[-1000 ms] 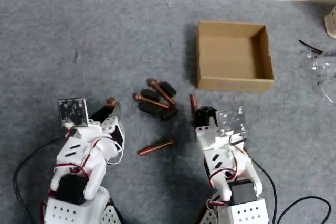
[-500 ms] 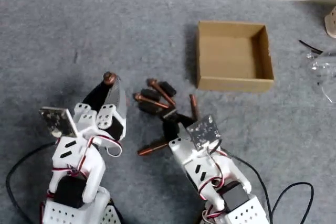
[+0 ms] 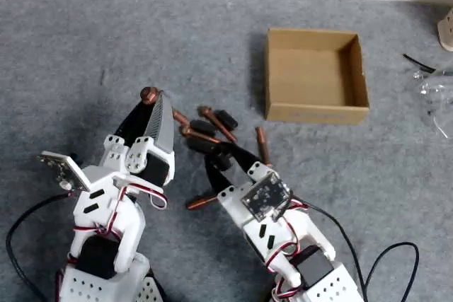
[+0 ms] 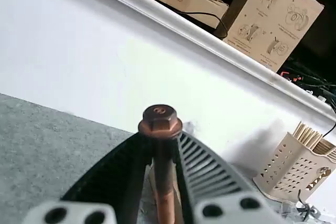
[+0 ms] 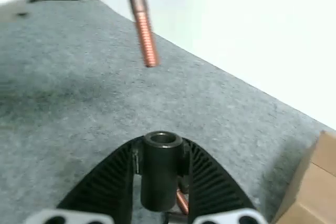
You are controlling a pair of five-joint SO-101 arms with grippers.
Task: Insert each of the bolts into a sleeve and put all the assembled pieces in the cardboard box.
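Now both arms have shifted. The left gripper [image 3: 153, 101], jaws clamped on a copper bolt [image 4: 159, 125], holds it nearer the cardboard box [image 3: 316, 112] than before. The right gripper [image 5: 160, 153], jaws clamped on a black sleeve [image 5: 159, 174], has swung farther from the box.

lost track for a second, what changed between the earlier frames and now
The left gripper, shut on a bolt, moved away from its base and leaned in toward the pile. The right gripper, holding a sleeve, swung left to the pile, closer to the left one. Nothing was visibly picked up or let go. The box and the pile stayed put.
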